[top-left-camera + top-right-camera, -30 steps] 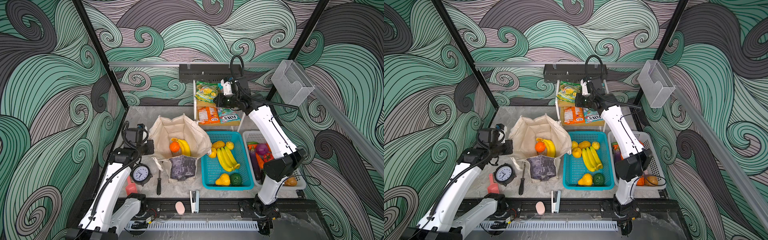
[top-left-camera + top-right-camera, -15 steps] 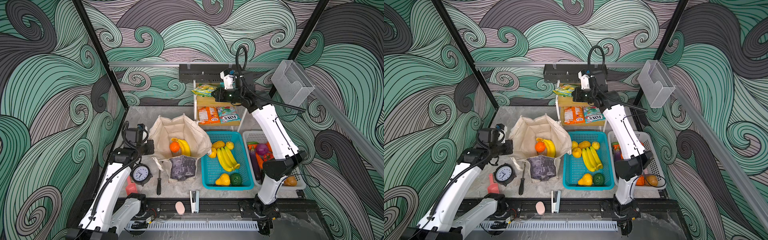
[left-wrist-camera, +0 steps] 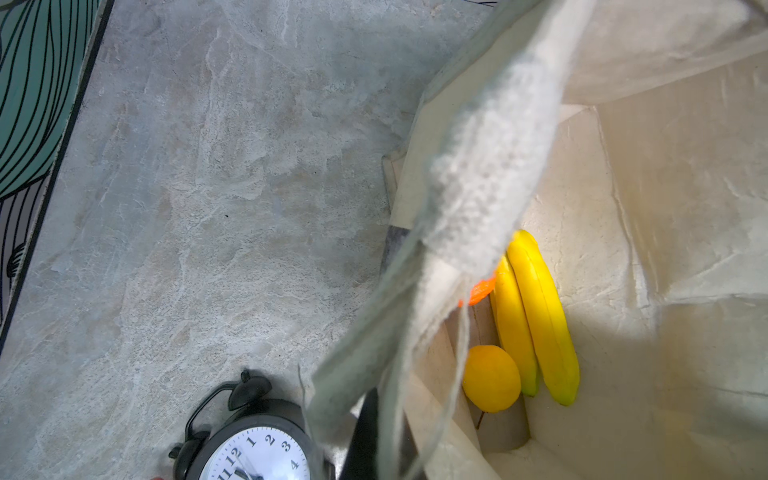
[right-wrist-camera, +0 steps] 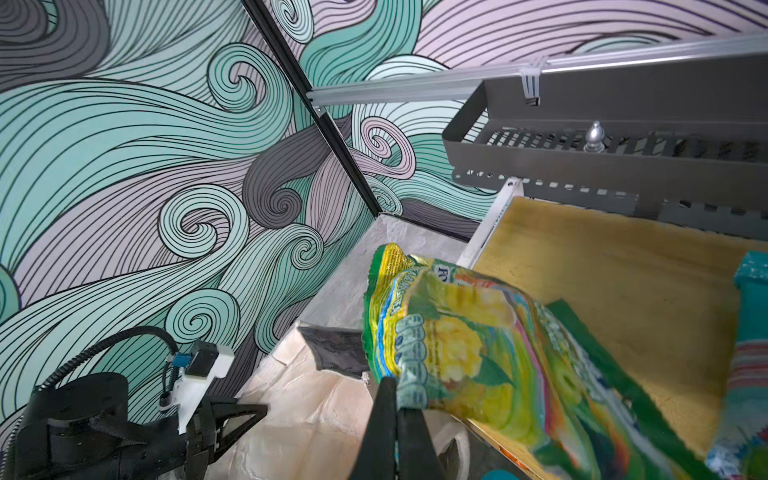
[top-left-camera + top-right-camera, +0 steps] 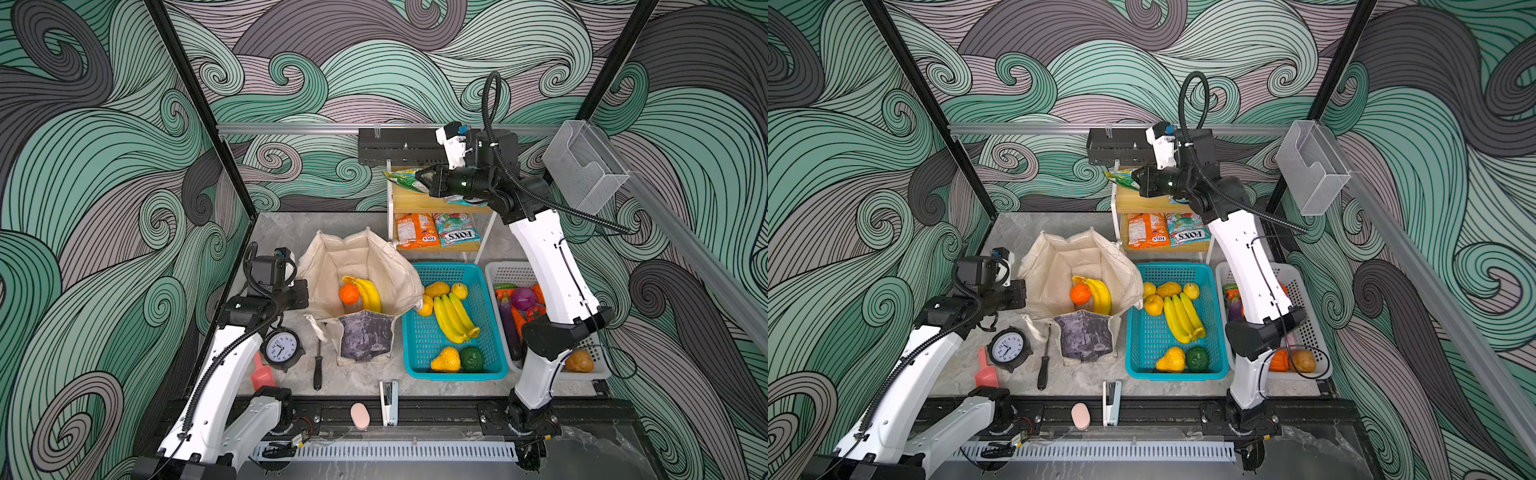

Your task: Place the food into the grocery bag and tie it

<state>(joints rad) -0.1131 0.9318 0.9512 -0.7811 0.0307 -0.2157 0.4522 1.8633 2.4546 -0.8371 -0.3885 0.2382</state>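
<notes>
The cream grocery bag [image 5: 332, 266] [image 5: 1054, 266] stands open on the table, with an orange [image 5: 349, 294] and yellow bananas [image 5: 371, 293] inside. The left wrist view also shows a lemon [image 3: 491, 378] beside the bananas [image 3: 536, 316]. My left gripper [image 5: 305, 291] [image 3: 384, 440] is shut on the bag's left rim fabric [image 3: 478, 187]. My right gripper [image 5: 419, 179] [image 4: 395, 399] is shut on the edge of a yellow-green candy packet [image 5: 401, 174] [image 4: 457, 345]. It holds the packet above the wooden top shelf [image 4: 623, 270]. A teal packet [image 4: 748, 353] lies on that shelf.
Orange [image 5: 415, 237] and teal-red [image 5: 457, 235] packets sit on the lower shelf. A teal basket [image 5: 440, 268] and a white basket [image 5: 511, 268] of toy produce stand right of the bag. A clock [image 5: 282, 347], screwdriver [image 5: 318, 365] and stapler [image 5: 388, 403] lie in front. A black wall rack [image 5: 395, 145] hangs above the shelf.
My right gripper has lifted the yellow-green packet off the top shelf and risen with it. The left arm and the bag have not moved.
</notes>
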